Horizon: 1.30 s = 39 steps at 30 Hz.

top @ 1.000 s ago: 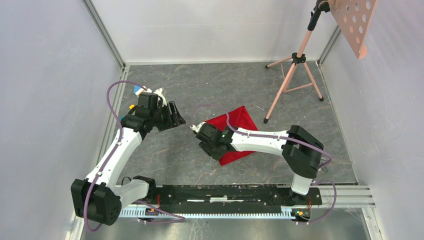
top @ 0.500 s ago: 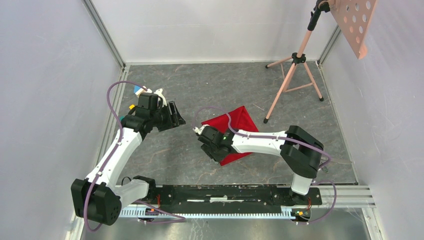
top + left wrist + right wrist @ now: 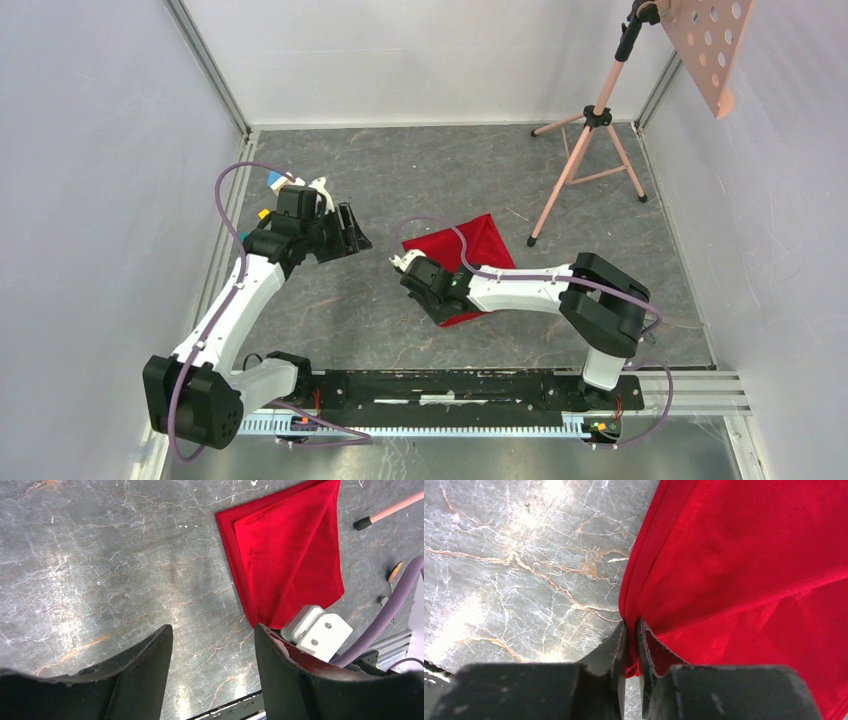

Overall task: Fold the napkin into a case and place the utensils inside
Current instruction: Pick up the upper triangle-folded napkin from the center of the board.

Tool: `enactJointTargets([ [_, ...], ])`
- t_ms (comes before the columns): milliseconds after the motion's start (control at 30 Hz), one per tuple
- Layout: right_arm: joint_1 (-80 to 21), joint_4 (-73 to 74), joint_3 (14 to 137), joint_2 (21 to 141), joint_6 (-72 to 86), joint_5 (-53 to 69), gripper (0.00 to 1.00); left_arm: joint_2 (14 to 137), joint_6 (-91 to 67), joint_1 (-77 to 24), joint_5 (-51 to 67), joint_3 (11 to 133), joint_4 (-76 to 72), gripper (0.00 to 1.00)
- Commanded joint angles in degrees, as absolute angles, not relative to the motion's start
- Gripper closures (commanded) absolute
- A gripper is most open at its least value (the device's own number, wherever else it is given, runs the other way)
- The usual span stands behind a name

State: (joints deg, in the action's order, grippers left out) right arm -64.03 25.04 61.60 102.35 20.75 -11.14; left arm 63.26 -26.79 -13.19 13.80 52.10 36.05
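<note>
The red napkin (image 3: pixel 475 245) lies partly folded on the grey marble table, its layers overlapping. It also shows in the left wrist view (image 3: pixel 290 555) and fills the right of the right wrist view (image 3: pixel 749 570). My right gripper (image 3: pixel 440 303) is down at the napkin's near-left edge. In its wrist view the right gripper (image 3: pixel 631 630) is shut on a pinch of that edge. My left gripper (image 3: pixel 350 232) is open and empty, held above bare table left of the napkin, as its wrist view shows (image 3: pixel 212 645). No utensils show in any view.
A pink tripod stand (image 3: pixel 590 130) rises at the back right, one foot (image 3: pixel 360 524) close to the napkin's far corner. A perforated board (image 3: pixel 715 40) hangs top right. Small coloured blocks (image 3: pixel 272 181) lie behind the left gripper. White walls enclose the table.
My right gripper has come down slightly and closed, pinching the napkin's edge. The left arm has not moved.
</note>
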Motion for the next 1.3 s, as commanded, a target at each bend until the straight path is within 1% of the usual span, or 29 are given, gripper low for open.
enactJointTargets([
  [0,-64.24,22.94,57.83,103.38,19.68,-14.25,0.92,64.23,-25.35,-12.78,17.63,51.08,33.07,0.32],
  [33,-64.24,22.75,57.83,102.77,19.02,-14.49,0.98,64.64,-26.24,-12.76,19.15,50.64,32.31,0.32],
  [67,-64.25,22.17,57.91,102.16,18.18,-14.24,1.00,65.26,-27.70,-12.74,21.49,49.88,31.11,0.32],
  [133,-64.20,20.50,57.32,99.94,17.05,-12.37,1.00,66.37,-32.00,-12.74,26.59,47.53,27.39,0.32],
  [200,-64.25,18.26,56.08,97.46,16.58,-10.38,1.00,67.28,-39.25,-12.98,32.30,43.40,19.68,0.29],
  [300,-64.24,15.67,54.58,94.62,16.13,-8.30,1.00,69.69,-53.10,-14.65,37.04,35.31,3.08,0.21],
  [333,-64.17,14.84,54.05,94.14,16.03,-7.89,1.00,70.92,-56.88,-15.50,36.67,33.30,-1.93,0.18],
  [400,-64.16,13.97,53.62,93.50,15.59,-7.24,1.00,73.72,-61.61,-17.81,34.03,31.74,-6.77,0.14],
  [500,-63.99,13.01,52.97,92.79,14.89,-7.06,1.00,79.13,-64.92,-20.93,29.33,32.51,-7.38,0.12],
  [600,-63.30,11.05,51.85,91.55,14.59,-5.79,1.00,85.11,-68.90,-23.10,25.87,33.31,-7.74,0.15],
  [733,-62.03,9.41,50.83,90.55,14.02,-4.05,1.00,89.97,-70.88,-24.28,21.35,34.64,-7.79,0.24],
  [933,-60.77,7.44,48.88,88.37,13.29,-2.59,1.00,92.62,-67.59,-26.45,10.40,41.22,4.02,0.31],
  [1033,-59.99,6.61,48.00,87.85,13.19,-1.52,0.99,93.97,-67.67,-26.59,8.10,42.53,6.26,0.35],
  [1100,-59.86,6.29,47.74,87.66,13.13,-1.25,0.99,94.90,-67.61,-26.70,6.05,43.75,8.41,0.36],
  [1267,-59.67,5.24,47.29,87.59,13.23,-0.40,1.00,97.97,-66.95,-27.37,0.94,49.75,15.81,0.42],
])
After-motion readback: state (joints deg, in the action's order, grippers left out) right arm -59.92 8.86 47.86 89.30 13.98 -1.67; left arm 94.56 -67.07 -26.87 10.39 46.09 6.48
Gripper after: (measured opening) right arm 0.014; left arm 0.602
